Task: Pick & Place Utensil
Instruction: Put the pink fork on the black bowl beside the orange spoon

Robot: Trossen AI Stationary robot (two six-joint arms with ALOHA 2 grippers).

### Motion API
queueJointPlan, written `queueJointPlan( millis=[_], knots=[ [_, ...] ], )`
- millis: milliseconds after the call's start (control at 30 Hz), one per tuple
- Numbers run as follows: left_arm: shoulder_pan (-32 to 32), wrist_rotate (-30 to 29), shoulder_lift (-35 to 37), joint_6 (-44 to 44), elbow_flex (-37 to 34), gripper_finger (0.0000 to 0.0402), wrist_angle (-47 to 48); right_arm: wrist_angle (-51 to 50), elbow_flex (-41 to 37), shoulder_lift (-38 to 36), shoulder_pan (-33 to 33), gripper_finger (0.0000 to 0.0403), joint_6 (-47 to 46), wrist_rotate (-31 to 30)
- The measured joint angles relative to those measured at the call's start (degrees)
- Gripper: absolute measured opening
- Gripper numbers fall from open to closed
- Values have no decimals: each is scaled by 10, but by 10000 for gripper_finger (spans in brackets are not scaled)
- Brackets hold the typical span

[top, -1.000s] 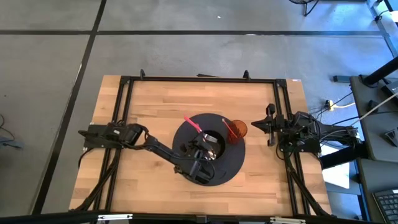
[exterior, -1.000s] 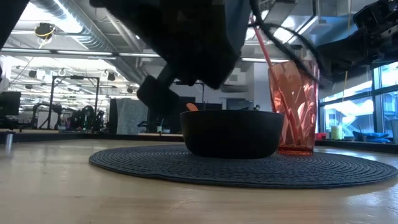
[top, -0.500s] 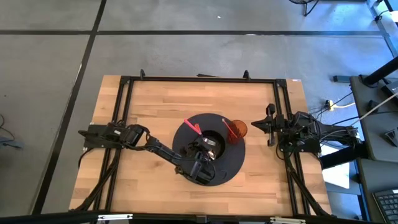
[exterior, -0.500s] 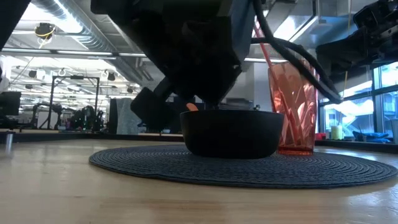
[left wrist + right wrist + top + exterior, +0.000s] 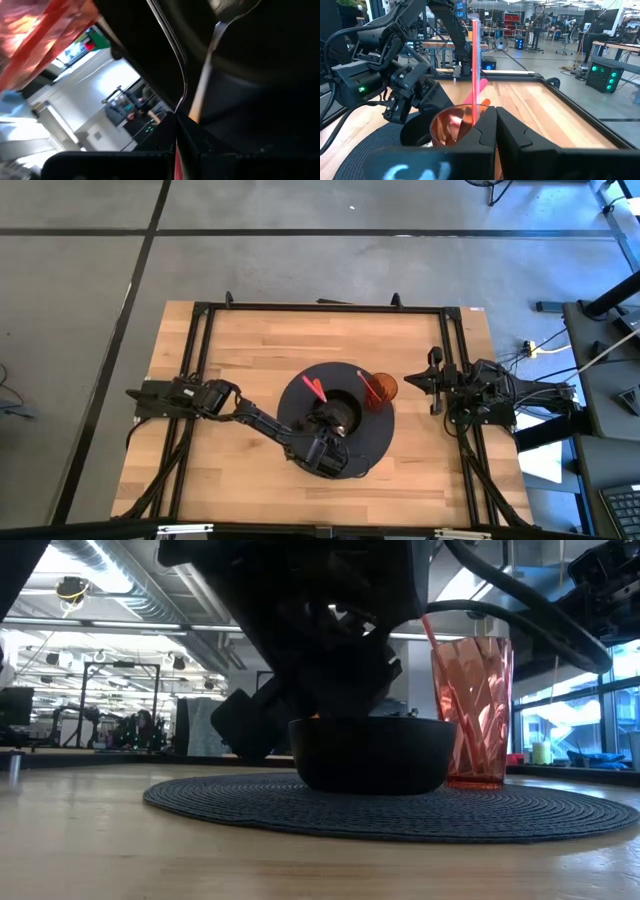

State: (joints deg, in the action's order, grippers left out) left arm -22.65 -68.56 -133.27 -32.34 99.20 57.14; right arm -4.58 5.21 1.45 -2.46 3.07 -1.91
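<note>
A black bowl (image 5: 345, 408) (image 5: 370, 755) stands on a dark round placemat (image 5: 372, 448) (image 5: 400, 812) at the table's middle. An orange tumbler (image 5: 383, 390) (image 5: 470, 710) (image 5: 452, 127) stands on the mat to the bowl's right, with a red stick (image 5: 368, 387) (image 5: 475, 60) leaning in it. My left gripper (image 5: 327, 418) (image 5: 179, 125) hangs over the bowl's near-left rim, shut on a utensil with a pink handle (image 5: 313, 388) and a metal head (image 5: 230, 10). My right gripper (image 5: 437, 380) (image 5: 495, 127) waits shut at the table's right edge. My left gripper pinches the utensil's pink handle (image 5: 176, 159) between its two fingers, coming from the table's near side and slanting a little down. The handle's free end (image 5: 306, 380) sticks out up and toward the far left. The metal neck (image 5: 202, 75) reaches ahead into the bowl.
Black frame rails (image 5: 200, 360) run along the table's left, far and right sides. Bare wood (image 5: 250, 340) lies between the mat and the rails. The left arm's forearm (image 5: 265, 425) lies across the mat's near-left part.
My left gripper has sunk a little toward the bowl and has tipped and rolled at the wrist, staying shut. The utensil has tipped with it: its pink handle end has come closer to the bowl, and its head reaches lower in the bowl.
</note>
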Motion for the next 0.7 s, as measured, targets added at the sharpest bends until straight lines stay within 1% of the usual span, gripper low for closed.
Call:
queueJointPlan(
  millis=[100,400,700],
  knots=[
    [3,19,0,-4,0,1,-3,0,0,0,0,5,0,0],
    [7,16,0,-18,0,3,-3,0,0,0,0,5,2,0],
    [6,32,0,-40,0,29,-2,0,0,0,0,5,2,0]
  ],
)
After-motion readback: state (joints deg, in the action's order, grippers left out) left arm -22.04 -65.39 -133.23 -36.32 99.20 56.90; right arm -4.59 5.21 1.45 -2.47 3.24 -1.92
